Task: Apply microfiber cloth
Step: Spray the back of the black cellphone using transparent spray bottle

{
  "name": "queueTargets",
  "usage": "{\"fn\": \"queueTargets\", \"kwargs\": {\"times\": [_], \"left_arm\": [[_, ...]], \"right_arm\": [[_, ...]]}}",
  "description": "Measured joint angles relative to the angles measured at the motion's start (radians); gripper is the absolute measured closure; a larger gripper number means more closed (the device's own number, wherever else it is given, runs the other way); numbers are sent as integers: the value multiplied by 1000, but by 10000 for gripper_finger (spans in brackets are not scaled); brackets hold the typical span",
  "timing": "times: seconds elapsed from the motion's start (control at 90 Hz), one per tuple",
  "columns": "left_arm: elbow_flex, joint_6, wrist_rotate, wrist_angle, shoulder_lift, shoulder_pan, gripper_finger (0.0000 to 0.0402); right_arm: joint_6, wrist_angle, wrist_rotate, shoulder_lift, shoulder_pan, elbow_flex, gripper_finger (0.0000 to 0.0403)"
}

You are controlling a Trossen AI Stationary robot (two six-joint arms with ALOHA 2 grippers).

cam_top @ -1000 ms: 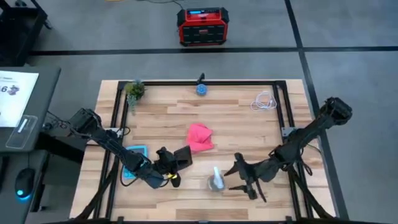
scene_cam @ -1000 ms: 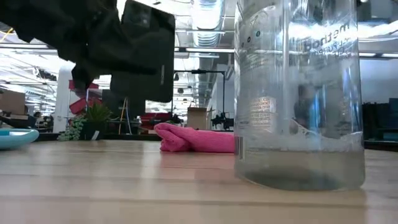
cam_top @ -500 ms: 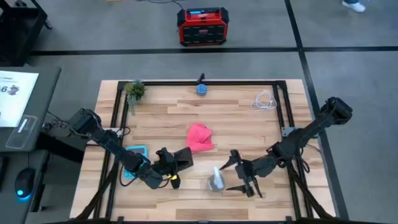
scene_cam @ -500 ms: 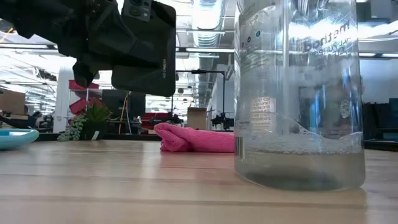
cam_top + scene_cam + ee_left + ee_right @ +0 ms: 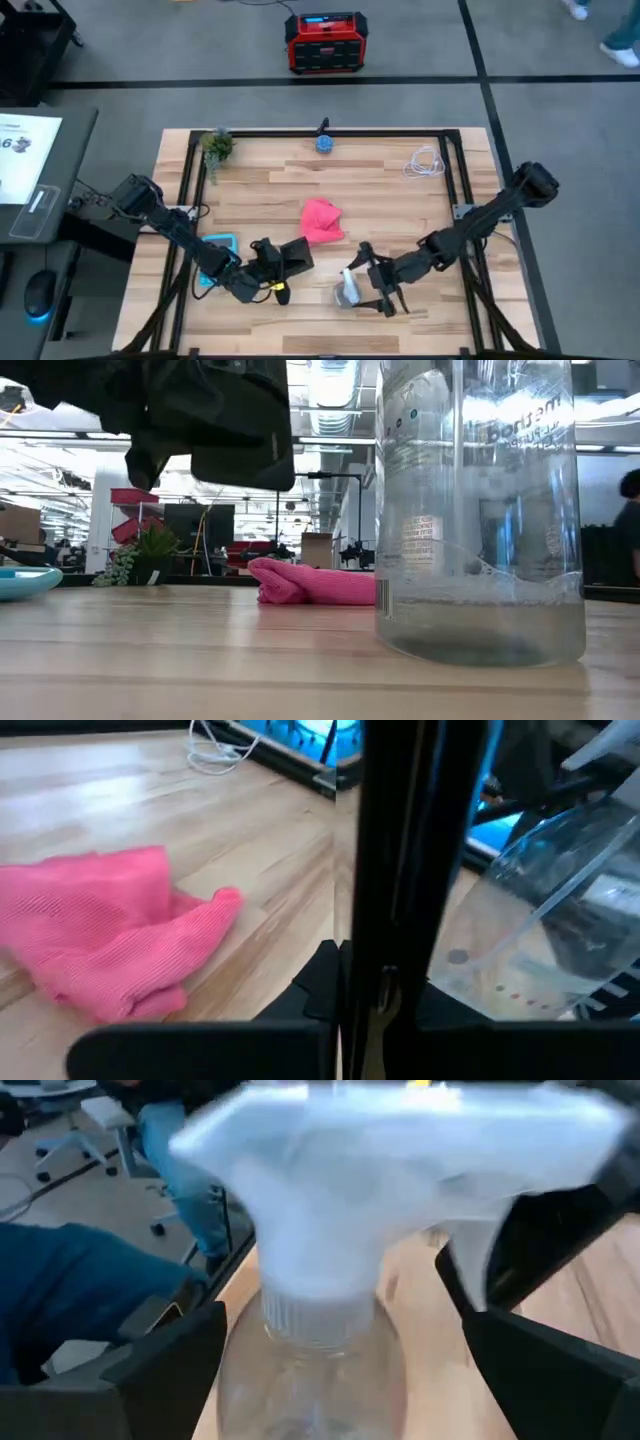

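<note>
The pink microfiber cloth (image 5: pixel 320 220) lies bunched on the wooden table near its middle, and it also shows in the left wrist view (image 5: pixel 110 940) and the low view (image 5: pixel 315 584). My left gripper (image 5: pixel 270 262) is near the front left and is shut on a black phone (image 5: pixel 295 257). A clear spray bottle (image 5: pixel 348 288) with a white head (image 5: pixel 400 1170) stands upright near the front edge. My right gripper (image 5: pixel 372 280) is open, with one finger on either side of the bottle's neck (image 5: pixel 320 1320); I cannot tell whether they touch it. My left gripper pinches the phone between its two fingers at the phone's left end (image 5: pixel 365 1005), coming level from the table's left. The phone stands on edge, seen edge-on (image 5: pixel 390 870) in the wrist view, and is lifted clear of the table (image 5: pixel 240 420).
A light blue dish (image 5: pixel 215 262) lies at the front left under my left arm. A small plant (image 5: pixel 215 145), a blue object (image 5: pixel 324 143) and a white cable (image 5: pixel 425 162) sit along the far edge. A red box (image 5: pixel 325 42) is on the floor beyond.
My right gripper has moved toward the table's left, up to the spray bottle, and its open fingers now stand on either side of the neck. My left gripper has raised the phone a little.
</note>
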Motion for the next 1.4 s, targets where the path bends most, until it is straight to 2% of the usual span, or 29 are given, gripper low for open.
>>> {"fn": "queueTargets", "kwargs": {"times": [0.278,0.533,0.7,0.889,1.233,1.4], "left_arm": [[0,0,-1,4,1,1,395],[0,47,-1,74,2,1,395],[0,66,2,113,2,17,395],[0,30,0,109,2,59,395],[5,32,1,118,2,67,395],[38,100,51,119,2,83,395]], "right_arm": [[-3,61,75,7,0,0,19],[-3,62,77,7,7,0,19],[5,76,4,7,13,0,19],[23,75,-5,7,13,0,19],[18,83,-65,7,4,0,20],[17,83,-98,8,-2,0,34]]}}
